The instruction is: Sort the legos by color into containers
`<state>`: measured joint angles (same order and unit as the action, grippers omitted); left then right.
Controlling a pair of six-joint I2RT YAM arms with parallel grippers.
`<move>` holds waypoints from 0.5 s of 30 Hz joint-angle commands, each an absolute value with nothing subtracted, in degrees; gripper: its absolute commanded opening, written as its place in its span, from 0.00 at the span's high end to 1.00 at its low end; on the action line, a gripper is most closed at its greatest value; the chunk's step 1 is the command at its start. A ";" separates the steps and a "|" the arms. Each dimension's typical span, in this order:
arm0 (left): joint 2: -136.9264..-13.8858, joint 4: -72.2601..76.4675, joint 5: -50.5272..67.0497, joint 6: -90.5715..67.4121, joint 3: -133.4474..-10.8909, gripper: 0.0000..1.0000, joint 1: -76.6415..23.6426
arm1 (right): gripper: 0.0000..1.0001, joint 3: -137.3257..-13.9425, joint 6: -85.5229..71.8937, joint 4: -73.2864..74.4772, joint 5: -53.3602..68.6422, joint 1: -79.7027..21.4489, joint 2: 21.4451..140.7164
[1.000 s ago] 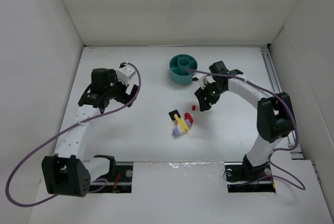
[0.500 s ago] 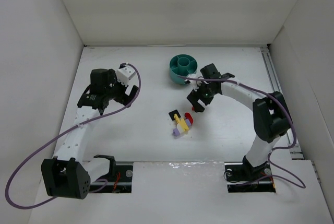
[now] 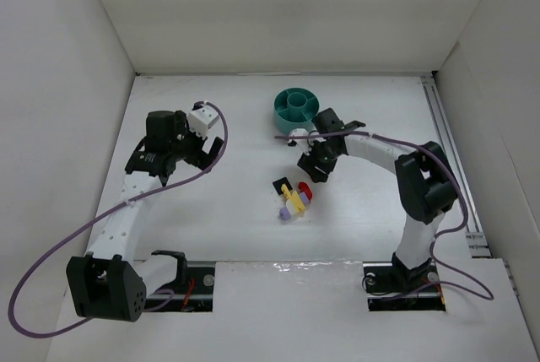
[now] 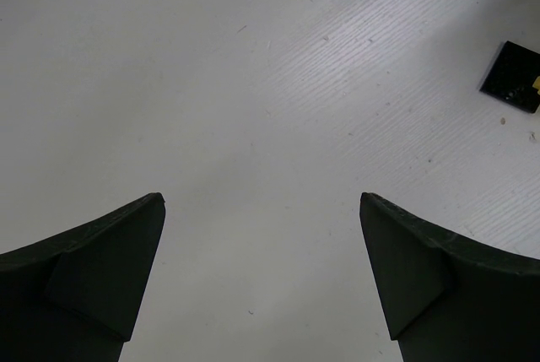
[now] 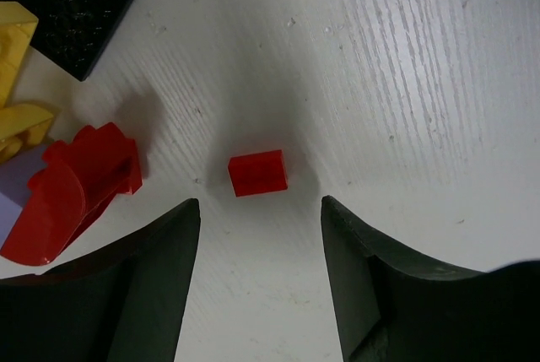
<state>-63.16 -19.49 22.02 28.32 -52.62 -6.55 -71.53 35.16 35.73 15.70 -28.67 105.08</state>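
Observation:
A small red brick (image 5: 257,173) lies alone on the white table, just ahead of my open, empty right gripper (image 5: 260,202), in line with the gap between the fingers. In the top view the right gripper (image 3: 313,168) hangs between the teal dish (image 3: 296,109) and the brick pile and hides that brick. The pile holds a black plate (image 3: 279,185), a yellow piece (image 3: 295,202), a larger red piece (image 3: 305,192) and a pale purple piece (image 3: 287,213). My left gripper (image 3: 207,153) is open and empty over bare table at the left.
The left wrist view shows the open left gripper (image 4: 261,197) over bare table, with the black plate (image 4: 515,78) at the far right edge. White walls enclose the table. A metal rail (image 3: 443,134) runs along the right side.
My right gripper has moved slightly left and lower, to sit over the lone red brick beside the pile. The left arm has not moved.

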 commanded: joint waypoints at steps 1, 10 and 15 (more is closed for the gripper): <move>-62.84 -17.32 22.15 28.92 -52.38 0.01 -6.42 | 0.36 -74.44 36.65 35.24 14.51 -30.40 106.25; -63.90 -16.79 22.15 28.92 -52.38 0.01 -6.42 | 0.41 -75.59 36.65 35.24 13.97 -30.94 108.28; -64.42 -16.79 22.15 28.92 -52.38 0.01 -6.42 | 0.52 -75.59 36.65 35.24 13.97 -30.94 108.81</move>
<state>-64.51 -18.44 22.02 28.34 -52.62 -6.55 -73.56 36.18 35.66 14.04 -30.44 108.47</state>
